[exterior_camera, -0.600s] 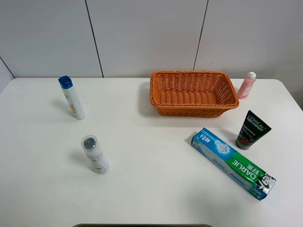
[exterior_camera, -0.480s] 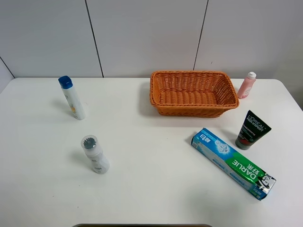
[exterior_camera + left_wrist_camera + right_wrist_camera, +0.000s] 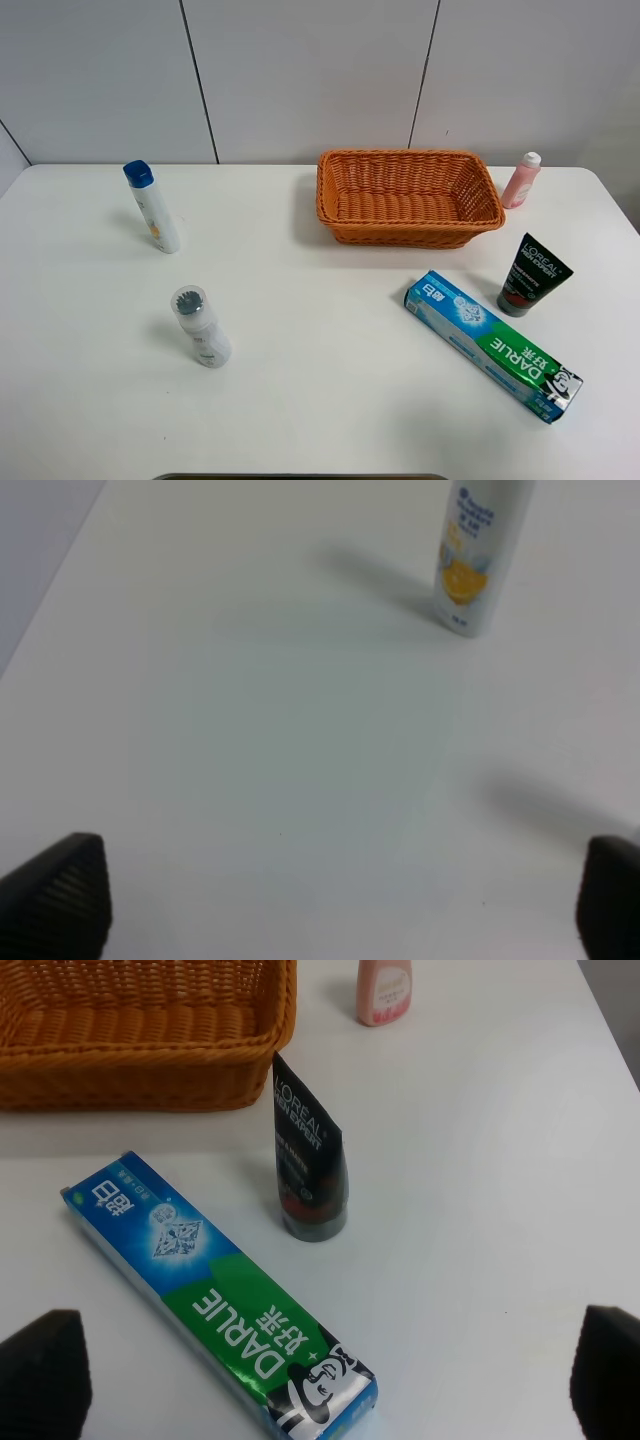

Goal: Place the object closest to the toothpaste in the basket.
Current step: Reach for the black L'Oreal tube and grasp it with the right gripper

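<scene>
We see our left gripper with its jaws spread wide, only the two dark fingertips showing at the edges of its wrist view. Nothing is between them and they touch nothing. They hang over bare white table, with a blue-capped bottle standing farther off on the left side.

Our right gripper is just as wide apart and also holds nothing. It hovers over the near right part of the table, above the toothpaste box, which lies flat and slanted.

The black tube stands on its cap just beside the far right side of the box, not touching it, and is the nearest thing to it. The basket sits beyond them toward the far edge, with a pink bottle at its right. A white bottle stands near left.
</scene>
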You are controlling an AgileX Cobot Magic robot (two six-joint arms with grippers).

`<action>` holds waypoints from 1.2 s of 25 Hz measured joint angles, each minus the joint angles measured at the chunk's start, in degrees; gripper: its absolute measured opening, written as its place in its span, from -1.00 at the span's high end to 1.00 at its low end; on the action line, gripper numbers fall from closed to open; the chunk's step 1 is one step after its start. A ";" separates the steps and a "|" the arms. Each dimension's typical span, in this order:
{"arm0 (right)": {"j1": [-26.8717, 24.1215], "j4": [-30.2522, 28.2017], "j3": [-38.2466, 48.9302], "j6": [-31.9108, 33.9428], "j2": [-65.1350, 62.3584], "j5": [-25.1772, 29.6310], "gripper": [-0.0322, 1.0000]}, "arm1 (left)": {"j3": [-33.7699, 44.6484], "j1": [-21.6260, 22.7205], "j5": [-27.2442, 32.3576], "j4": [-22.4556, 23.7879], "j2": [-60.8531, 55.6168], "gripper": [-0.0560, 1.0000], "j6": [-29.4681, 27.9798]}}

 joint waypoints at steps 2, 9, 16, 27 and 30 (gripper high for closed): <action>0.00 0.00 0.00 0.00 0.00 0.00 -0.98 | 0.00 0.00 0.00 0.00 0.00 -0.88 0.00; 0.00 0.00 0.00 0.00 0.00 0.00 -0.98 | 0.00 0.00 0.00 0.05 0.00 -0.88 0.00; 0.00 0.05 -0.43 0.00 0.18 -0.06 -0.98 | 0.00 0.00 0.00 0.05 0.00 -0.88 0.00; 0.00 -1.61 -15.24 -2.25 19.57 0.80 -0.98 | 0.00 0.00 0.00 0.05 0.00 -0.88 0.00; 0.00 -1.74 -19.55 -4.72 26.29 2.26 -0.98 | 0.00 0.00 0.00 0.05 0.00 -0.88 0.00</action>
